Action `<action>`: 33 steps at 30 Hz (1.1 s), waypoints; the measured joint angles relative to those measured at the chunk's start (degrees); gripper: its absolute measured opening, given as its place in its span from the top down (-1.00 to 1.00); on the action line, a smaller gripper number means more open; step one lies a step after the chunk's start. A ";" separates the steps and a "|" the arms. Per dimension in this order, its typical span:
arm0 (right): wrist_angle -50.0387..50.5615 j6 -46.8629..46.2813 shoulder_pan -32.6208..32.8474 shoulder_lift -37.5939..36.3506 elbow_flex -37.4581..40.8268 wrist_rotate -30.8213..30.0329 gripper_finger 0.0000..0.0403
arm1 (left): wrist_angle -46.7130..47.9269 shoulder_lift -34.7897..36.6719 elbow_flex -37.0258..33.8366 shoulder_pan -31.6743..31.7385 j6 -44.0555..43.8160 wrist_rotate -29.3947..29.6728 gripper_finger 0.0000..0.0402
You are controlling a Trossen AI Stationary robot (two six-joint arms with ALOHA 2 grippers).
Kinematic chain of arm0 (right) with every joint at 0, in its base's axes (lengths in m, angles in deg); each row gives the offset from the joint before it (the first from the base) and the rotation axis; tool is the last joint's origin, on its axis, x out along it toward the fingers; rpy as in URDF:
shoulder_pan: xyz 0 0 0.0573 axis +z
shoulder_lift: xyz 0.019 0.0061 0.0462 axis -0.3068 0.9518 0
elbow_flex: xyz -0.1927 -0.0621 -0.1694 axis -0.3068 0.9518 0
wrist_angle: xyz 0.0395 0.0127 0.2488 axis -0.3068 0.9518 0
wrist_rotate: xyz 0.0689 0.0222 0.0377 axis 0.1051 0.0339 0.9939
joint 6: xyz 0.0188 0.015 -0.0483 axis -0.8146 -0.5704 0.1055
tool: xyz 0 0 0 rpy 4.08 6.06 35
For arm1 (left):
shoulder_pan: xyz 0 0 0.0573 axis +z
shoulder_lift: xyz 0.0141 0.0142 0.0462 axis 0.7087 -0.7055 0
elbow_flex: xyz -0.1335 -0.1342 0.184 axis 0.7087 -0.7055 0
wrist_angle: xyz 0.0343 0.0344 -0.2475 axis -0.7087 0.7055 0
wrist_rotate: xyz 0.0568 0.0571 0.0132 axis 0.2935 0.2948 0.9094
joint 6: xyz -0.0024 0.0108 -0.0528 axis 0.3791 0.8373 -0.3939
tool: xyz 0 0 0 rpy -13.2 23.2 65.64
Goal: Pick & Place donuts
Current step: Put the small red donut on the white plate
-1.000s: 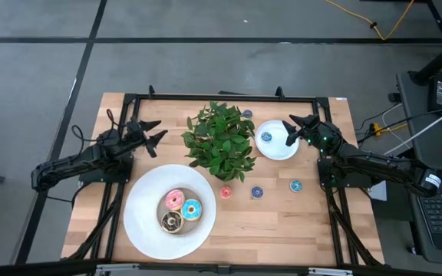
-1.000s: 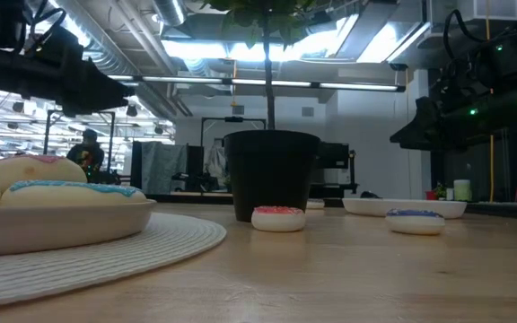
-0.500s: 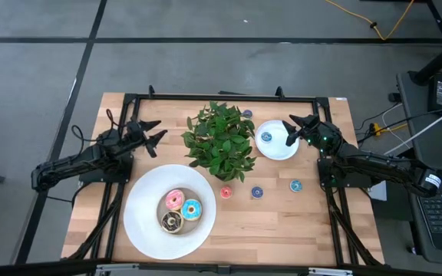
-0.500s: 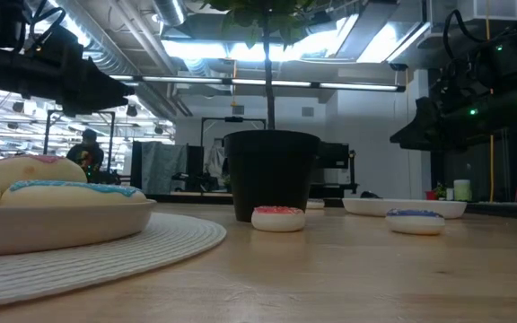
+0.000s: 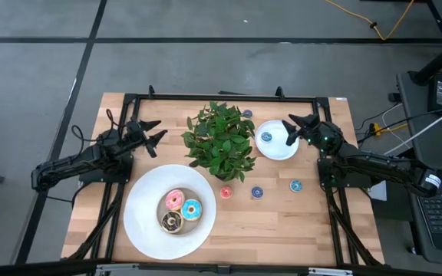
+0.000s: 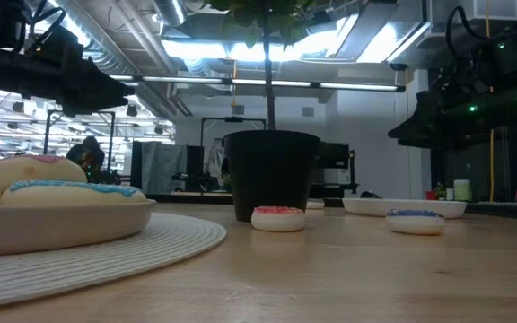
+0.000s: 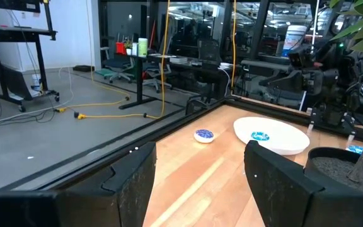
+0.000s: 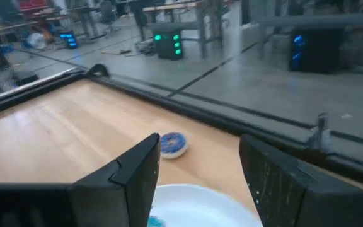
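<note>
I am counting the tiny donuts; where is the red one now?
In the high view, the red tiny donut lies on the bare table, just below the potted plant, between the large plate and a blue tiny donut.

Wooden table (image 5: 282, 222), leafy potted plant (image 5: 219, 140) at centre, 2 white plates, large (image 5: 144, 222) and small (image 5: 281, 149)

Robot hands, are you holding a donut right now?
No. The left gripper is open and empty beside the plant. The right gripper is open and empty over the small plate.

Grey floor (image 5: 206, 69) with dark seams, yellow cable (image 5: 374, 19) (far side); ceiling lights (image 6: 267, 49) bright.
</note>
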State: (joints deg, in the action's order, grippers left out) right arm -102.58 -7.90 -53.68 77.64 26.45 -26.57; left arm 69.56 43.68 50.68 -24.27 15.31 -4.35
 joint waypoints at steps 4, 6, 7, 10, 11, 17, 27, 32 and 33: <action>1.22 -4.01 0.00 -0.33 0.00 2.61 -0.08 | 0.02 0.00 0.00 0.00 0.00 0.00 -0.16; 1.28 -8.10 -0.02 -0.12 -0.06 3.38 -0.08 | 0.02 0.00 0.00 0.00 0.00 0.00 -0.16; 2.18 -8.97 -0.07 0.48 -0.85 4.45 -0.08 | 0.00 0.00 0.00 0.00 0.00 0.00 -0.16; 11.18 -9.15 -0.70 3.58 -8.00 5.84 -0.08 | 0.02 0.00 0.00 0.00 0.00 0.01 -0.16; 16.59 -9.11 -1.03 5.14 -11.67 6.17 -0.08 | 0.01 0.00 0.00 0.00 0.00 0.01 -0.16; 46.95 -1.25 -1.51 13.92 -34.88 6.37 -0.08 | 0.00 0.00 0.00 0.00 0.00 -0.02 -0.16; 74.00 1.60 -1.53 14.86 -63.11 -10.84 -0.08 | 0.00 0.00 0.00 0.00 0.00 0.00 -0.16; 85.14 -1.15 -1.80 15.16 -75.46 -15.45 -0.08 | 0.02 0.00 0.00 0.00 0.00 0.00 -0.16; 87.53 -2.20 -2.24 15.35 -77.71 -15.31 -0.08 | 0.00 0.00 0.00 0.00 0.00 0.00 -0.16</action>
State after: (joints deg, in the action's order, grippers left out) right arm -15.04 -10.10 -55.92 92.99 -51.25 -41.88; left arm 69.56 43.68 50.68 -24.27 15.31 -4.35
